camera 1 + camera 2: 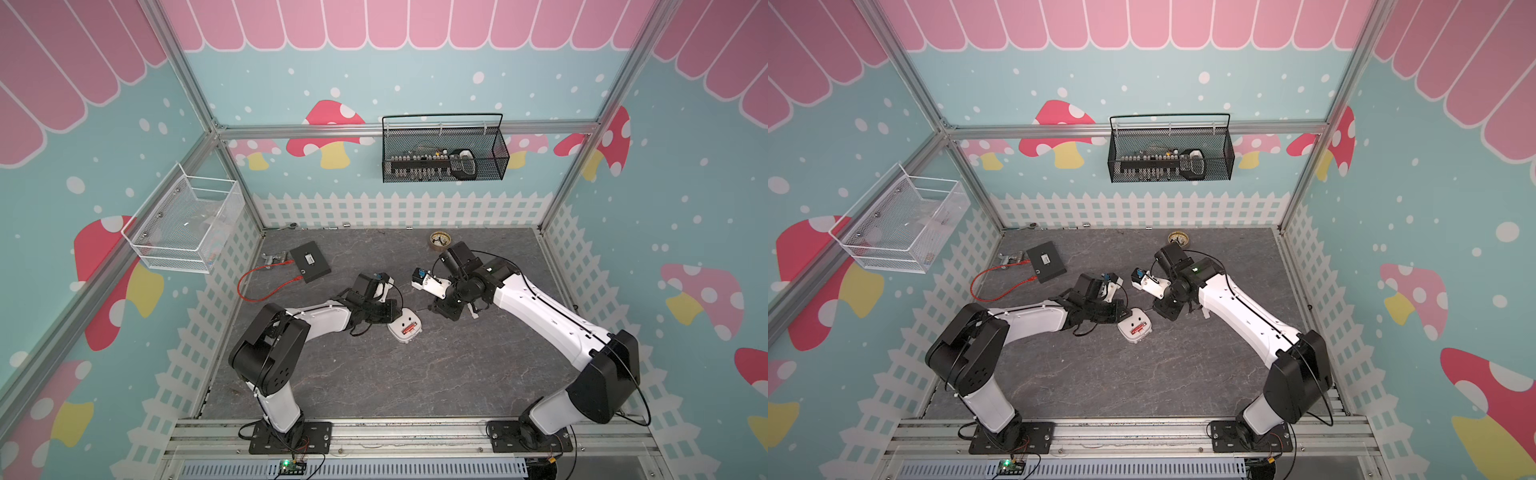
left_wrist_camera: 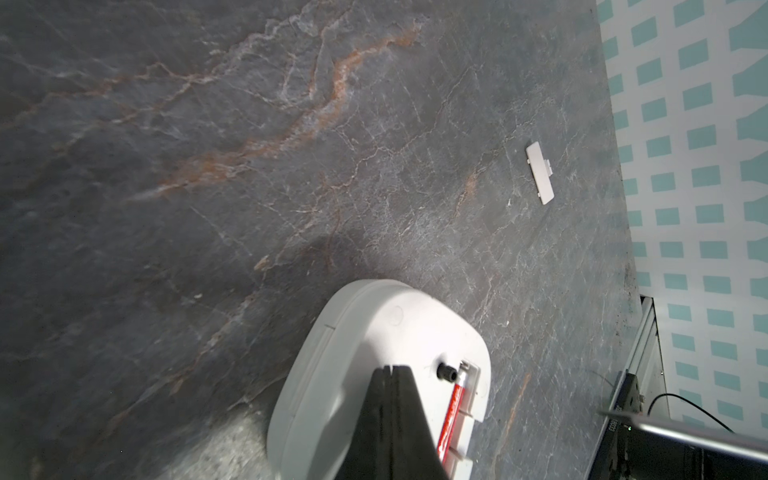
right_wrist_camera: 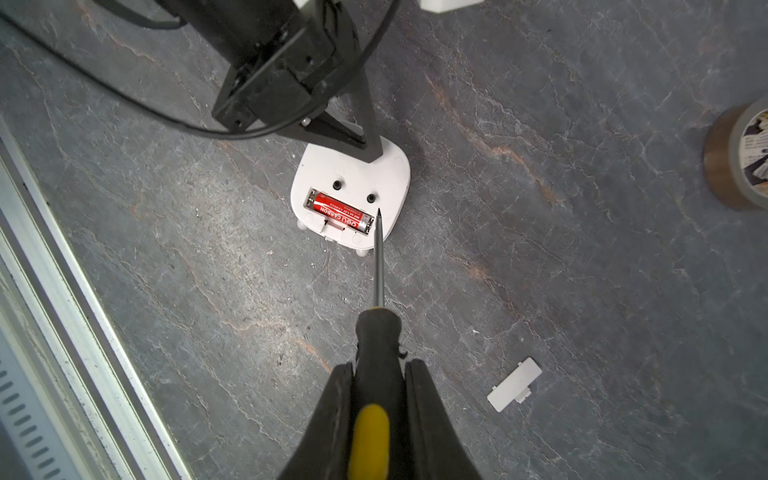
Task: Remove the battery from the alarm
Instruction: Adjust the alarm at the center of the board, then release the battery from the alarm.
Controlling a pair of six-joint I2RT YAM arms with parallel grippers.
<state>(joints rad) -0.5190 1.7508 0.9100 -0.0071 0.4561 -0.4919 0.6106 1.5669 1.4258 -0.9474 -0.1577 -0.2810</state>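
One red battery, "CARBON" readable on it in white, is seated in the open recess on the back of the single white alarm. The alarm is laid face down on the table, with two small black knobs beside the recess. The left end effector is rested on the alarm's back with its jaws shut on nothing. One black-and-yellow screwdriver is clamped by the handle in the right end effector, tip right by the battery's metal end (contact can't be made out tbh), and one loose white cover is lying well apart.
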